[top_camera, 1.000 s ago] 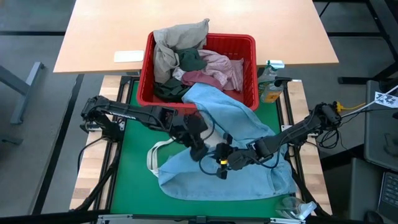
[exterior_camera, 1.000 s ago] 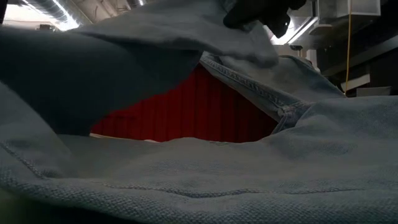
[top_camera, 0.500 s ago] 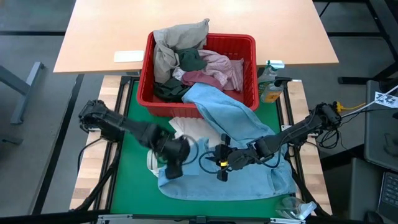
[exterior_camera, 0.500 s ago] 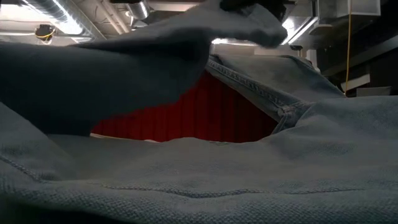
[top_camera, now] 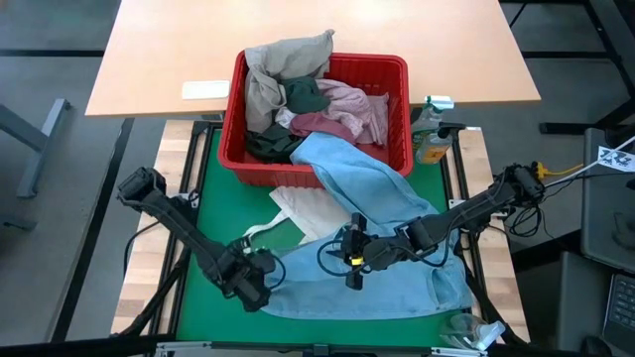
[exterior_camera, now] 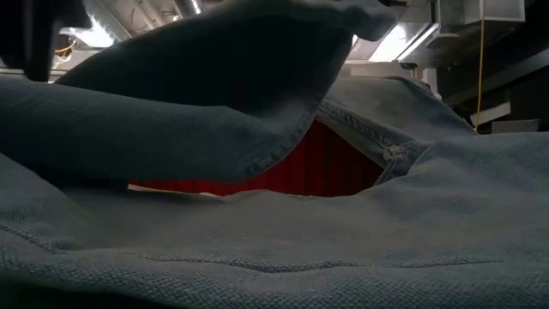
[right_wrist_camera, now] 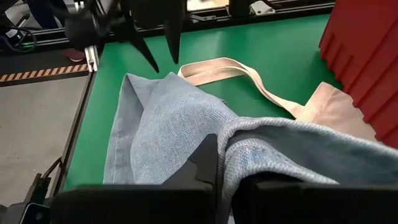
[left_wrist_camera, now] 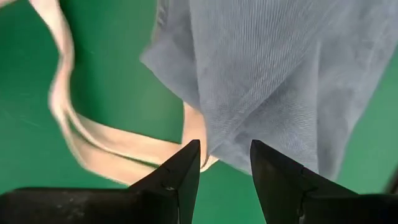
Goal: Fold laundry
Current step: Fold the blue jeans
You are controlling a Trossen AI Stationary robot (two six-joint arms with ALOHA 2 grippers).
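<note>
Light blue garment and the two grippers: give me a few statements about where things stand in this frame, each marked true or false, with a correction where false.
1. The right gripper is shut on a fold of the light blue garment. True.
2. The left gripper grips the garment's corner. False: its jaws stand open with nothing between them, just off the garment's left edge.
3. The light blue garment lies wholly on the green mat. False: one end hangs over the rim of the red basket.
4. A white tote bag lies partly under the garment, its loop handle showing on the mat. True.
5. The red basket is empty. False: it holds beige, dark green and pink clothes.
</note>
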